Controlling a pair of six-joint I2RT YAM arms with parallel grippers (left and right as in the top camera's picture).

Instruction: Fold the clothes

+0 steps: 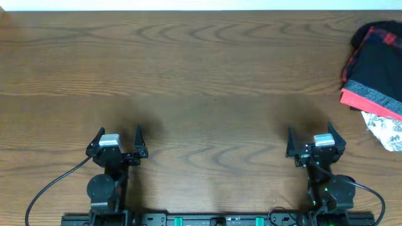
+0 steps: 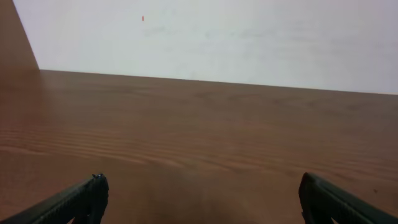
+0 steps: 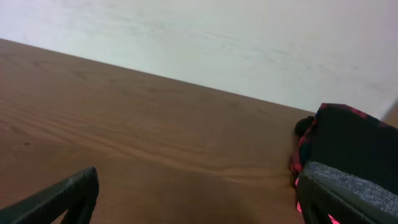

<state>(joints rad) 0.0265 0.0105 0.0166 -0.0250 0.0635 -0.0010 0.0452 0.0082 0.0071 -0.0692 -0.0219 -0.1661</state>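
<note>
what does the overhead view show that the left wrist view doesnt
Only the overhead view shows the right pincer, open, and the heap at the right edge of the table: black trousers with a grey, red-edged waistband, a plaid garment and a white floral cloth. Only the left wrist view shows the small red mark on the white wall. Both show the wooden table and the left pincer, open and holding nothing.
</note>
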